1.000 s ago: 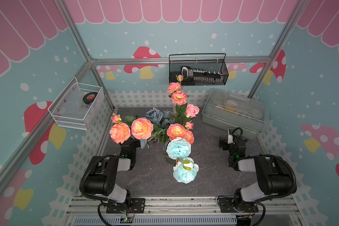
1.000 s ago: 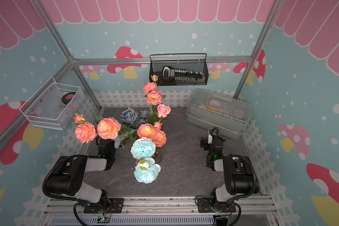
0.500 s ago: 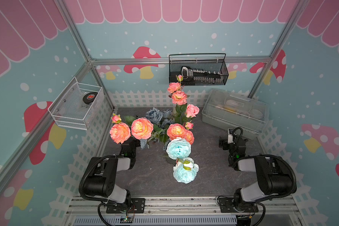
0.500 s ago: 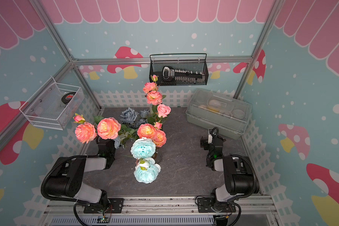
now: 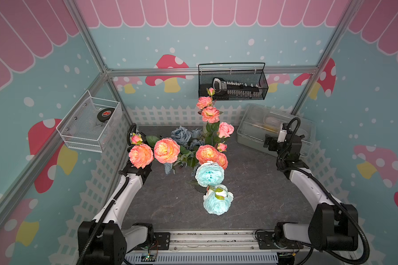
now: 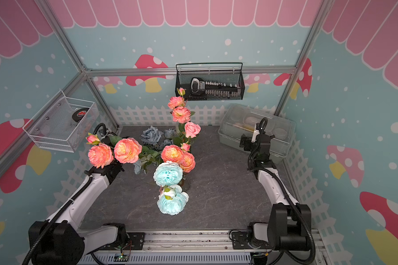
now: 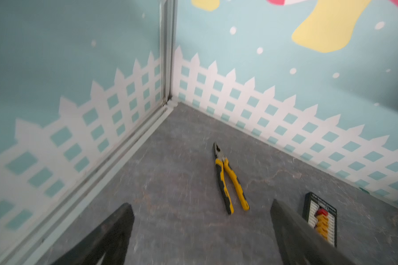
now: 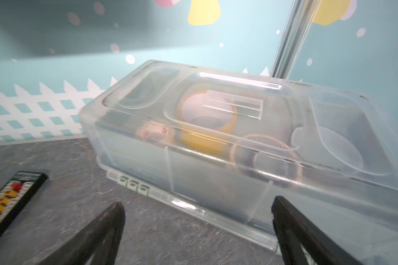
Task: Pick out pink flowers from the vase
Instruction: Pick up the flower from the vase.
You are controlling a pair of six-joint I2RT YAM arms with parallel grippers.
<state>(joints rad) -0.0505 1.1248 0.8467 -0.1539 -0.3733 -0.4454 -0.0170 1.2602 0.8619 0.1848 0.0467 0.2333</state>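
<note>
A white wire-mesh basket (image 5: 87,124) hangs on the left wall. Mid-table, the pink flowers (image 5: 166,150), ruffled coral fabric with yellow-orange hearts, plus one smooth pink rose (image 5: 225,129), fan out on leafy green stems over the dark, stone-veined table (image 5: 251,195). One spray leans left over the left arm, another stands tall toward the far wall. Their stems run down to the vase (image 6: 186,183), clear glass, nearly all hidden under pale aqua blooms (image 5: 209,173). Dusty grey-blue roses (image 5: 180,135) sit behind. A black mesh basket (image 5: 232,82) hangs on the far wall. At the far right lies a translucent, round-cornered plastic box (image 8: 216,183) holding tape rolls.

The left gripper (image 7: 201,206) has its jaws spread wide, holding nothing, above bare table near yellow-handled pliers (image 7: 228,181) by the far-left corner. The right gripper (image 8: 198,202) likewise gapes empty, just short of the box.
</note>
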